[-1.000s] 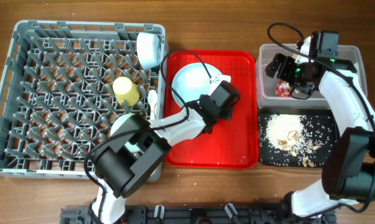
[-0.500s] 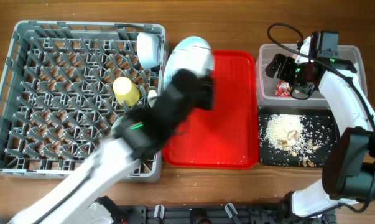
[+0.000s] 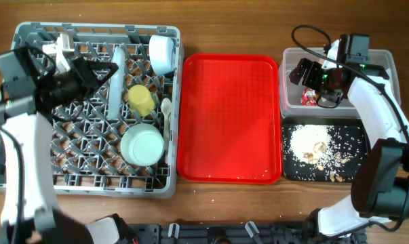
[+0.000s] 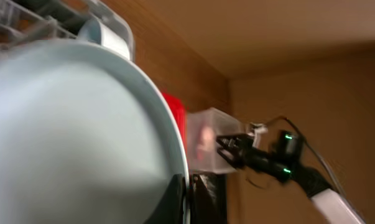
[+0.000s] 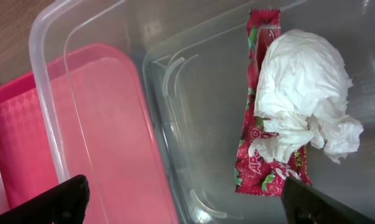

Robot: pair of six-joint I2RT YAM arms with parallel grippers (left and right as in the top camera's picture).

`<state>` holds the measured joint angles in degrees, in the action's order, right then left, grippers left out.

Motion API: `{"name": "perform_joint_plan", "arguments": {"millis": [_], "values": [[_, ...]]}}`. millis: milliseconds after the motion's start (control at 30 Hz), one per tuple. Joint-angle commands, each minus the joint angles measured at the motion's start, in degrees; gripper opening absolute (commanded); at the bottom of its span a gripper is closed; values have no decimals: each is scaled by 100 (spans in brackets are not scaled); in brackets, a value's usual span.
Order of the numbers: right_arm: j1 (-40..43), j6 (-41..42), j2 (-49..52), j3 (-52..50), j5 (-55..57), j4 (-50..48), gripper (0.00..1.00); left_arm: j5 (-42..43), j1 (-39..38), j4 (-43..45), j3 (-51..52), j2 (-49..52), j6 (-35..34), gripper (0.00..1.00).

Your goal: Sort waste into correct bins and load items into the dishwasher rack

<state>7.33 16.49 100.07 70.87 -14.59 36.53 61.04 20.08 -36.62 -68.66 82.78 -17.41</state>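
The left gripper point(image 3: 95, 73) hung over the far part of the dishwasher rack point(image 3: 89, 28), closed on the rim of the pale blue plate point(image 3: 114, 76), which stood on edge among the pegs. Seen from overhead the plate was a thin sliver, its long axis running from the far wall toward the near one. The gripper reached it from the rack's left side. In the left wrist view the plate's face filled the lower left of the frame. Release would probably depend on the gripper backing off leftward, where the pegs were bare. The yellow-green cup point(image 3: 140, 99) lay just beside the plate on its right, and the pale blue bowl point(image 3: 162, 54) leaned at the far right corner. The pale green bowl point(image 3: 143, 144) sat mouth-down nearer the front. The right gripper point(image 5: 187, 199) was well apart (beyond the red serving tray point(image 3: 228, 118)). It was spread wide over the clear tub point(image 3: 283, 81), holding nothing, above the red wrapper point(image 5: 252, 168) and the white tissue point(image 5: 305, 93). The rice scraps point(image 3: 313, 144) lay in the black tray point(image 3: 357, 173).
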Motion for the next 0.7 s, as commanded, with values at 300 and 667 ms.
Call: {"name": "perform_joint_plan", "arguments": {"millis": [300, 667], "values": [[20, 20, 24, 4, -52, -11, 100, 380, 555, 448, -109, 479, -151, 100], [20, 17, 24, 4, -52, -11, 100, -1786, 667, -651, -127, -2354, -149, 100]]}}
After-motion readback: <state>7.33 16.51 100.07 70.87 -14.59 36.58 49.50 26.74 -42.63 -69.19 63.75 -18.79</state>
